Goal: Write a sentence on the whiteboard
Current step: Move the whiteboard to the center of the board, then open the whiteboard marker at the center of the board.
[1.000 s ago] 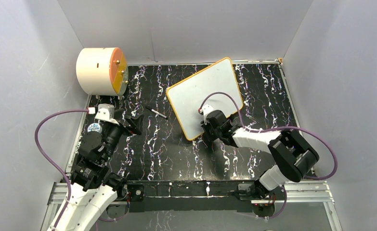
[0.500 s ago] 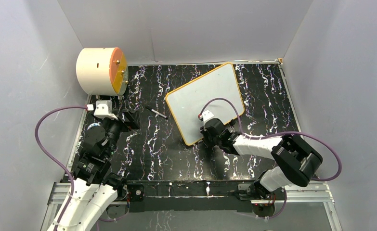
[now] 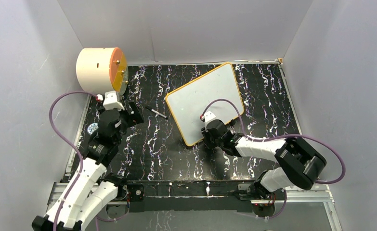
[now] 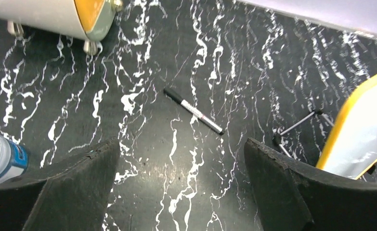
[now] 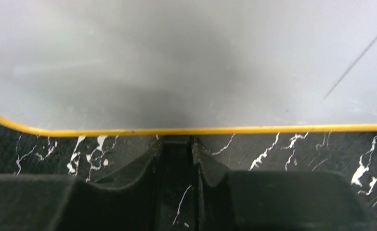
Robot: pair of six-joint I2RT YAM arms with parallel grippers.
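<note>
Whiteboard (image 3: 203,98) on black marbled table (image 3: 152,149), turned askew. Marker (image 4: 193,110) just left of whiteboard, print on barrel too small to read. Farther left, small bottle (image 4: 1,161) with blue-white label, unreadable; contents hidden. Left claw (image 4: 181,144) spread wide, left of whiteboard. Right claw (image 5: 176,144) at whiteboard near edge, fingers almost together; pinching or not, cannot tell.

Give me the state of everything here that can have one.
whiteboard: propped at a tilt, no writing visible
marker: lying flat, unheld
left end effector: wide open, empty
right end effector: almost shut at the whiteboard's near edge, grip unclear
</note>
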